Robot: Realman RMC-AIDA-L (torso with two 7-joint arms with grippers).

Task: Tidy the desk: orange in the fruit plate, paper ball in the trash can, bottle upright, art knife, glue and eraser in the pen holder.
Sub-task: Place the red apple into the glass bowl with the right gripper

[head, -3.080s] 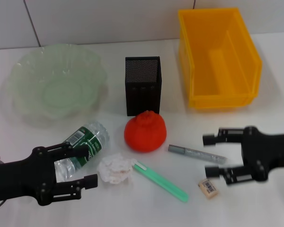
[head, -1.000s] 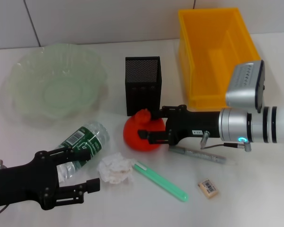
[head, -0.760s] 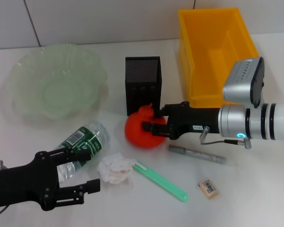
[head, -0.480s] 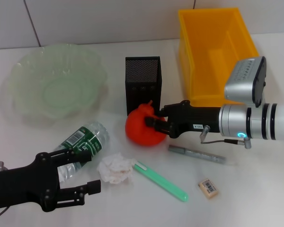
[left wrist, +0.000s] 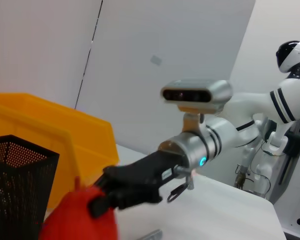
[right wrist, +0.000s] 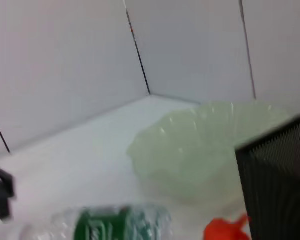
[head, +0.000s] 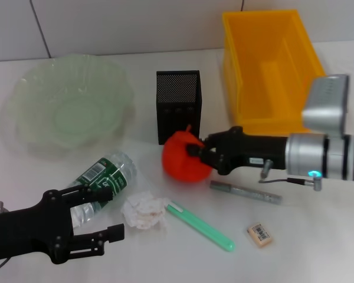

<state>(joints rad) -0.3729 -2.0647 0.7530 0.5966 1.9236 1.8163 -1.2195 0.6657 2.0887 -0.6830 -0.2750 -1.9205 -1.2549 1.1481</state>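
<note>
My right gripper (head: 198,151) is shut on the orange (head: 183,160), holding it just in front of the black mesh pen holder (head: 177,105); the left wrist view shows the same grasp on the orange (left wrist: 77,222). At the lower left my left gripper (head: 108,212) stands open beside the lying bottle (head: 102,177). Near it lies the paper ball (head: 144,212). The green art knife (head: 202,227), grey glue stick (head: 246,193) and eraser (head: 259,234) lie on the table. The pale green fruit plate (head: 71,106) sits at the back left, the yellow trash can (head: 274,71) at the back right.
The white table meets a tiled wall behind. From the right wrist view I see the fruit plate (right wrist: 205,150), the bottle (right wrist: 115,222) and the pen holder (right wrist: 280,180) close together. The right arm's silver forearm (head: 324,156) stretches across the table in front of the trash can.
My right gripper reached in from the right and shut on the orange. It has since shifted the orange slightly to the right. The left arm has barely moved.
</note>
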